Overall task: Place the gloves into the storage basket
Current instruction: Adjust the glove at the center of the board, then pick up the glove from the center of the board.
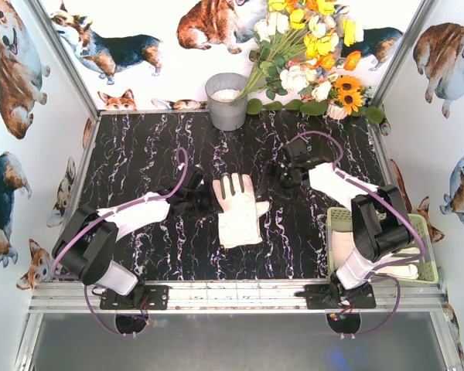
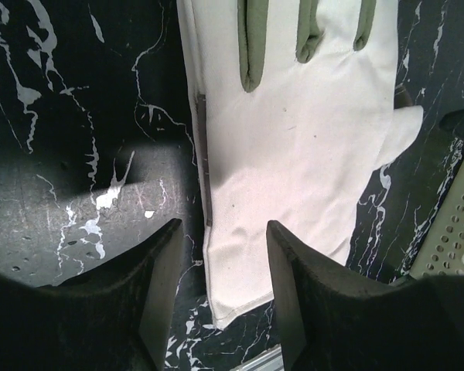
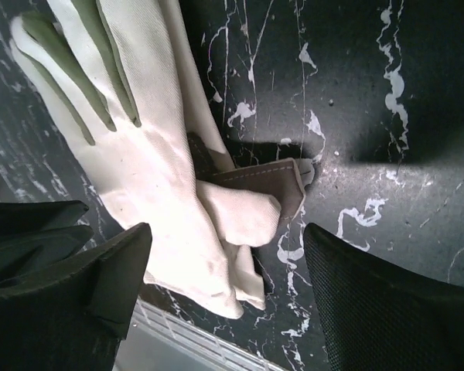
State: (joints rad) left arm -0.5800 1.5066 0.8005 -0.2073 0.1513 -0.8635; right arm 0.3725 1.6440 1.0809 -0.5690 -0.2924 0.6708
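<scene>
Left pincer [image 2: 224,232], jaws apart, at cuff edge of flat glove [image 2: 294,154]

Hidden and cropped

The right arm [image 1: 379,224] covers much of the storage basket [image 1: 339,219], leaving its contents unclear; the left wrist view's top edge cuts off the fingertips of the glove [image 2: 294,154].

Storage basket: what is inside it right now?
Cream-white gloves show inside the storage basket, along its left side and near its front edge. The right arm covers the middle, so their number cannot be told.
</scene>
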